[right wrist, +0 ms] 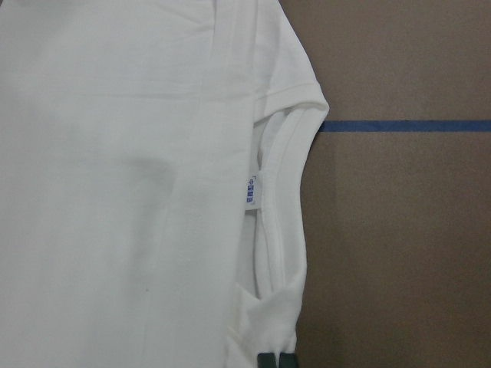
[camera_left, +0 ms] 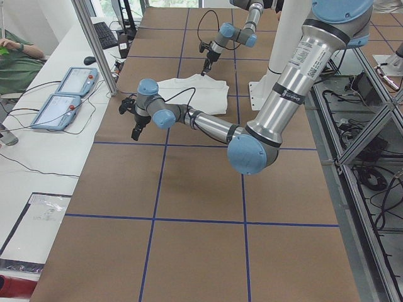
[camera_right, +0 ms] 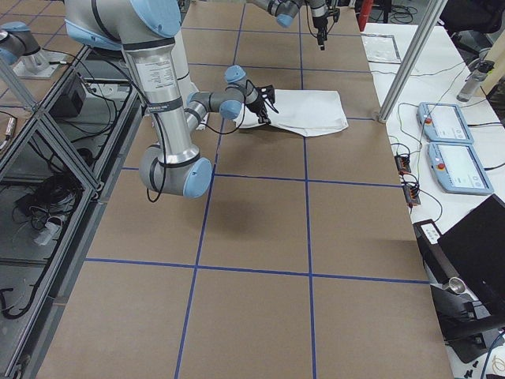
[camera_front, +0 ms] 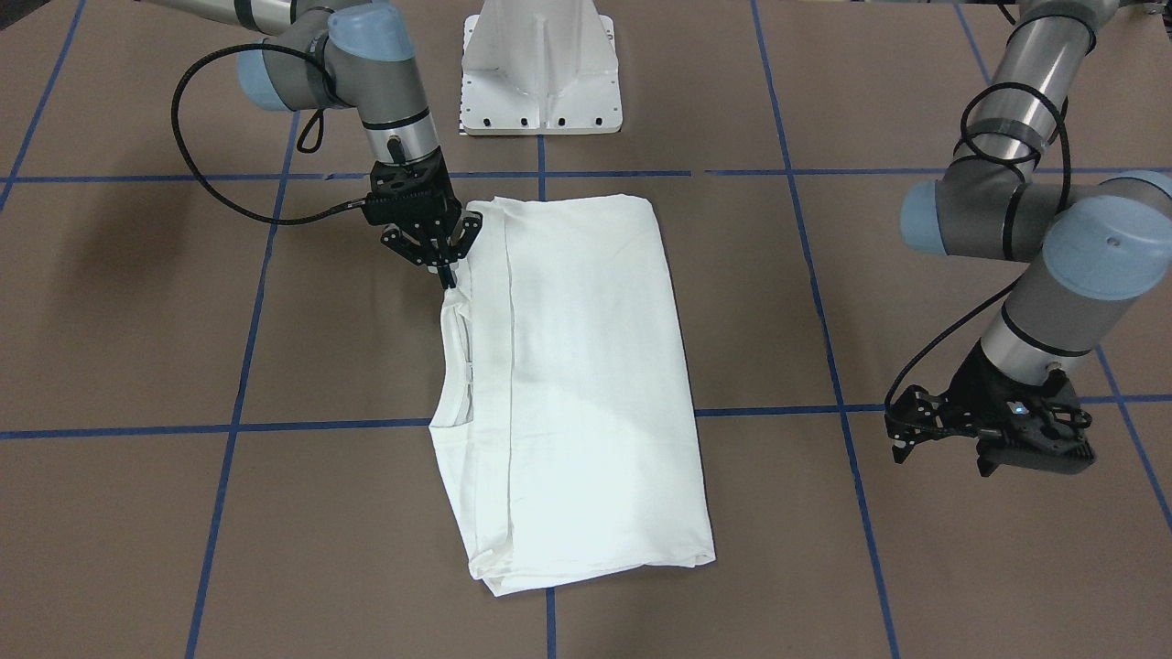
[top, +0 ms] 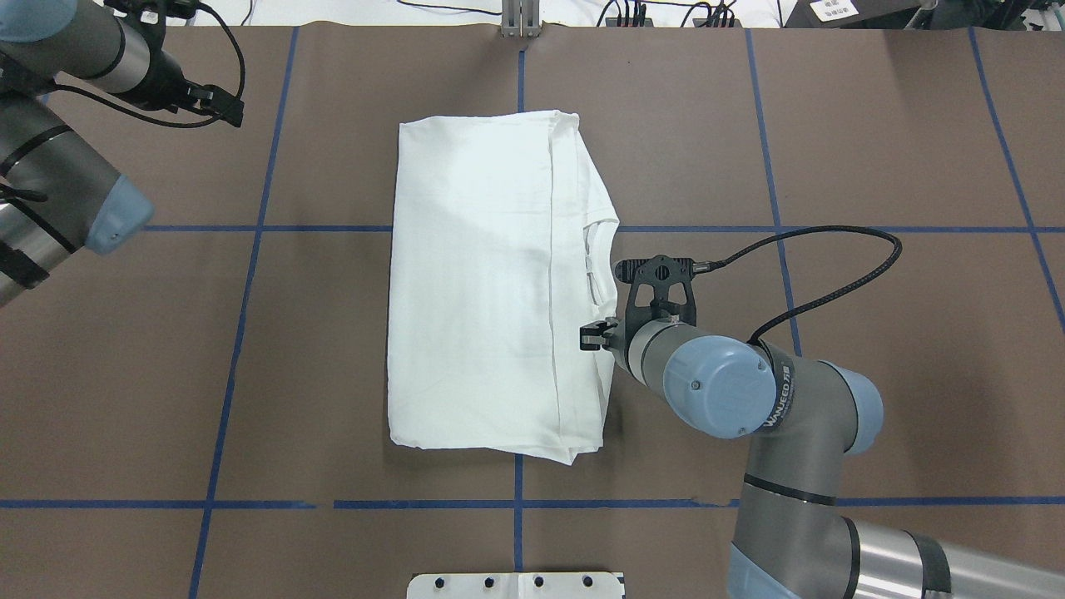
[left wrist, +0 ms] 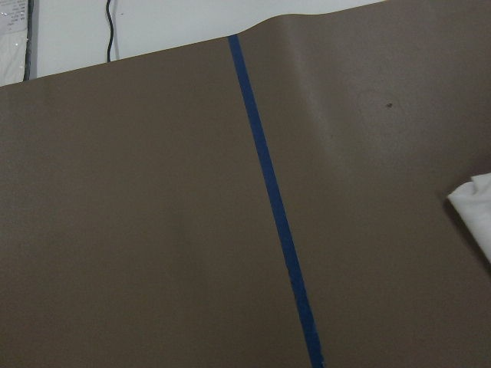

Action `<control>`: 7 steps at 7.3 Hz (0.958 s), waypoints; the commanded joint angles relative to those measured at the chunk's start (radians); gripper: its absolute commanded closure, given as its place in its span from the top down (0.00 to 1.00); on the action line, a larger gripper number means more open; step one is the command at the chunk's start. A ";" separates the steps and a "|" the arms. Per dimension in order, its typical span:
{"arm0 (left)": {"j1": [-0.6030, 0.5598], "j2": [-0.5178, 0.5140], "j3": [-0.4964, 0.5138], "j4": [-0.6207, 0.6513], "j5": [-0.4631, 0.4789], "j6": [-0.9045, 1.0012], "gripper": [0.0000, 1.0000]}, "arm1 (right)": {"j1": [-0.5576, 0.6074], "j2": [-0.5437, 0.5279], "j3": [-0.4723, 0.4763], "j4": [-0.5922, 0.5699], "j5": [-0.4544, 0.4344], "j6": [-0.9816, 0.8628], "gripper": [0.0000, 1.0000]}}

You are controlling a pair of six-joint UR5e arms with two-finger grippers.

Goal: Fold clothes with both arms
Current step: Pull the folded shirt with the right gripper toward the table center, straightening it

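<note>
The clothes are a single white T-shirt (camera_front: 586,384) (top: 474,291), folded into a long rectangle in the middle of the brown table. Its ribbed neck and small label (right wrist: 254,190) lie at the edge nearest my right arm. My right gripper (camera_front: 448,277) (top: 589,337) (right wrist: 275,360) is shut on that edge, beside the collar. My left gripper (camera_front: 893,423) (top: 229,104) hovers open above bare table, well away from the shirt. The left wrist view catches only a corner of the shirt (left wrist: 476,207).
The white metal pedestal (camera_front: 540,82) (top: 516,585) stands at the robot's side of the table. Blue tape lines (top: 250,249) grid the brown surface. A side table holds control pendants (camera_left: 63,94) (camera_right: 450,142), and a person (camera_left: 12,56) sits beside it.
</note>
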 commanded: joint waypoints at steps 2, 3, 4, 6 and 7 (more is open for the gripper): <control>0.002 0.000 0.000 -0.001 -0.002 0.000 1.00 | -0.041 -0.012 0.007 -0.016 -0.046 0.052 0.66; 0.002 0.000 -0.006 0.001 -0.021 0.000 1.00 | -0.044 0.014 0.017 -0.084 -0.038 0.051 1.00; 0.002 0.000 -0.012 0.001 -0.037 0.000 1.00 | -0.005 0.070 0.012 -0.181 0.001 0.046 1.00; 0.002 0.002 -0.020 0.001 -0.041 0.000 1.00 | 0.102 0.230 -0.072 -0.333 0.147 0.007 1.00; 0.002 0.002 -0.018 0.001 -0.064 0.002 1.00 | 0.119 0.325 -0.198 -0.334 0.151 -0.009 1.00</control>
